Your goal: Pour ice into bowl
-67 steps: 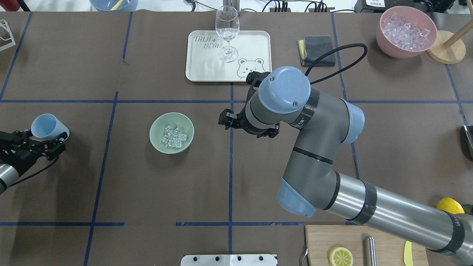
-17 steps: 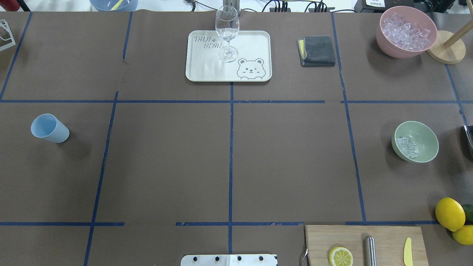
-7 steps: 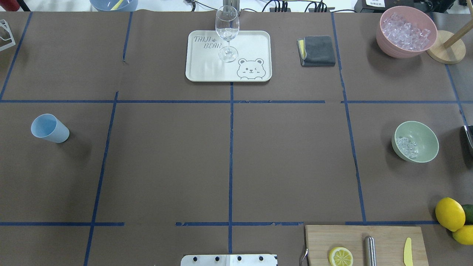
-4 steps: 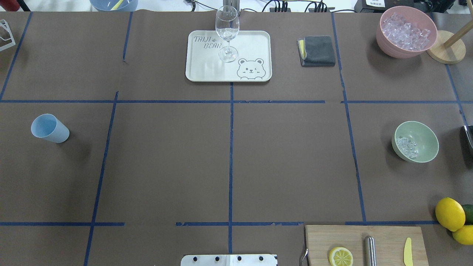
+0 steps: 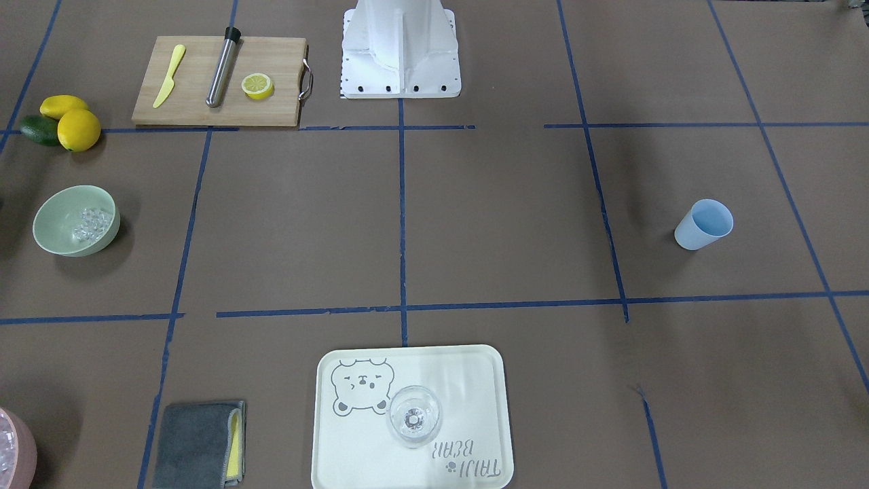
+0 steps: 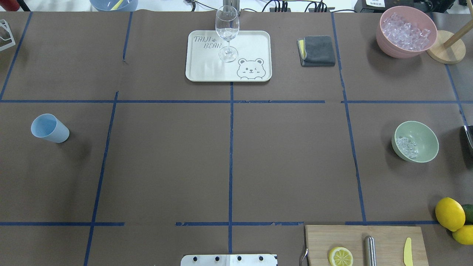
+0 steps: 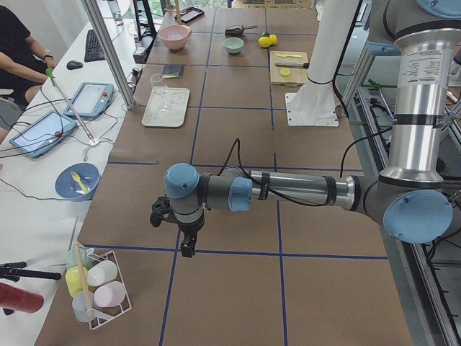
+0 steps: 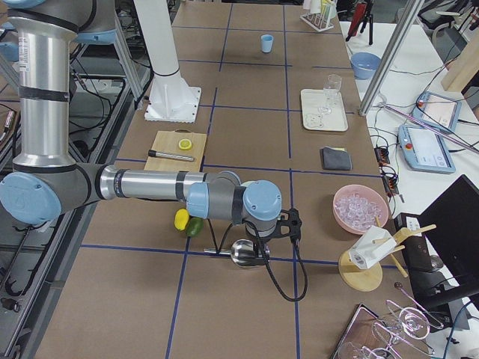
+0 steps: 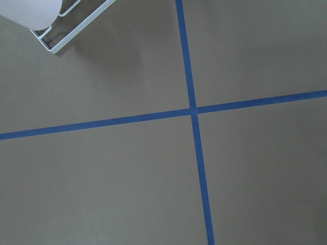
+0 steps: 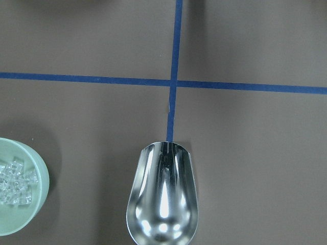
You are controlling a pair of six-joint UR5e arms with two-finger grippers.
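Observation:
The mint-green bowl [image 6: 415, 141] stands upright at the table's right side, and shows in the front-facing view [image 5: 76, 221] and at the lower left of the right wrist view [image 10: 18, 204]. The ice [image 6: 405, 146] lies inside it as a small pile of clear cubes [image 5: 91, 224]. My right gripper [image 8: 257, 241] hangs near the table's right end over a metal scoop [image 10: 162, 196]. My left gripper [image 7: 186, 245] hangs over bare table near the left end, far from the bowl. Both grippers are open.
A light blue cup [image 6: 49, 128] stands at the left. A tray [image 6: 255, 44] with a stemmed glass [image 6: 227, 33] sits at the back, beside a grey cloth [image 6: 317, 50] and a pink bowl [image 6: 405, 31] of ice. Cutting board [image 6: 321, 240] and lemons [image 6: 449, 213] lie at the front right.
Since the oldest frame the bowl with its ice went from centre-left to the right side, and both arms left the overhead view. Nothing on the table has moved in the last seconds.

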